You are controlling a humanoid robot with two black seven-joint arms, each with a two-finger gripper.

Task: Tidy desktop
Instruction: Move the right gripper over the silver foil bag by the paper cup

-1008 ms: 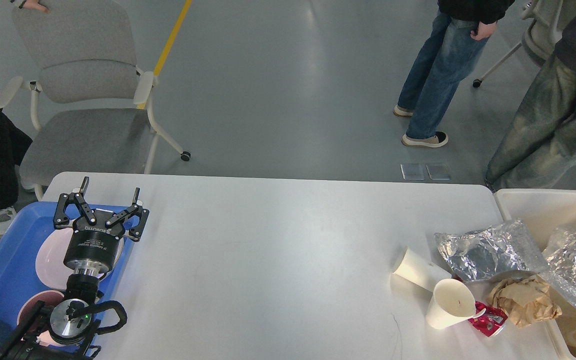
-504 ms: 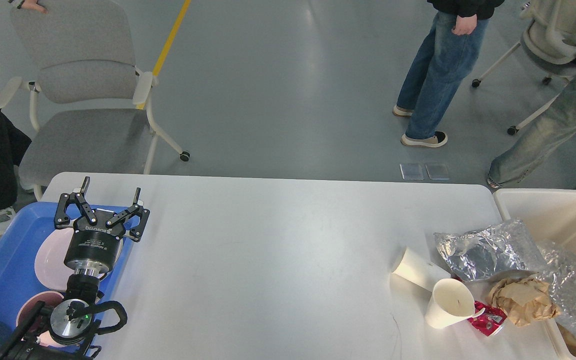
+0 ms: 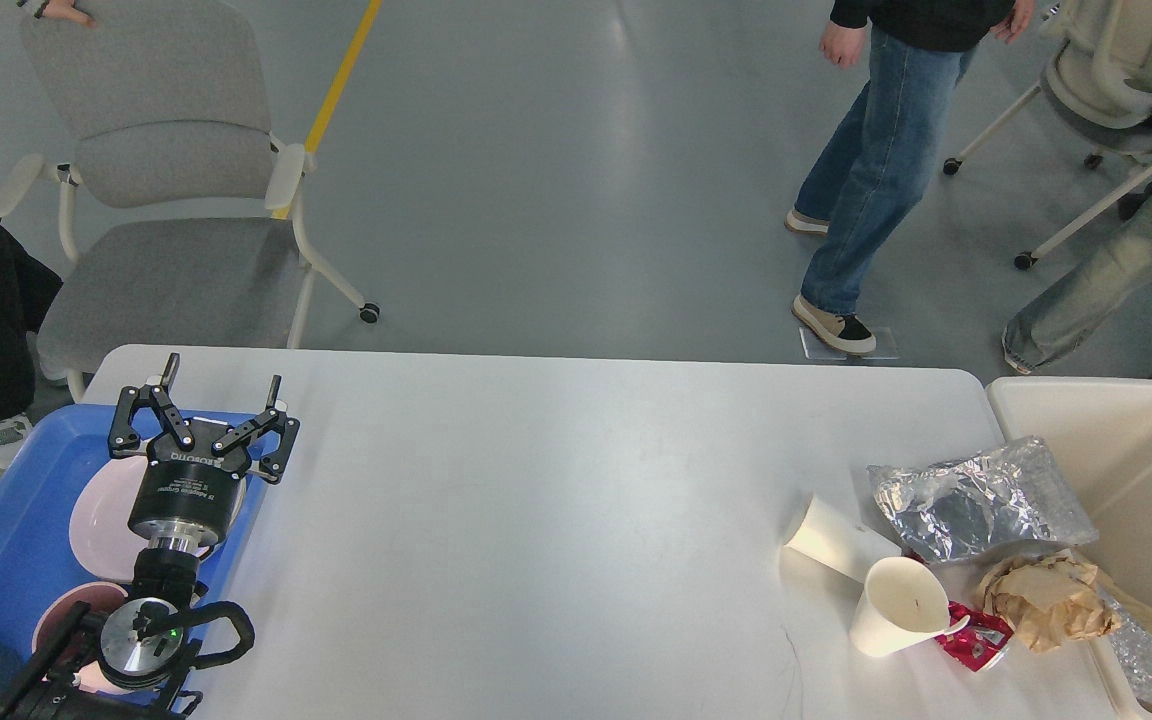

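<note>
Desktop (image 3: 556, 520) clutter sits in one cluster near the cream bin (image 3: 1136, 430), which stands against the desktop's right end; the rest of the white top, from the cluster across to the blue tray (image 3: 6, 530) at the left end, carries nothing I can see. Just beside the bin lies a crumpled foil bag (image 3: 976, 500), and nearer to me than the bag a wad of brown paper (image 3: 1046, 600) touches the bin wall. Further from the bin lie two paper cups: one on its side (image 3: 836, 540), the other tilted with its mouth toward me (image 3: 901, 605), resting against a red wrapper (image 3: 976, 635). I judge all of these light and soft; the foil is likely slippery and springy, so I would pinch a thick fold rather than a flat face. The cups crush easily, so I would grip across the rim with low force. The paper wad should take a grasp anywhere on its bulk. My left gripper (image 3: 221, 392) hovers over the blue tray, far from the bin, fingers spread wide and holding nothing. My right gripper is out of view.
</note>
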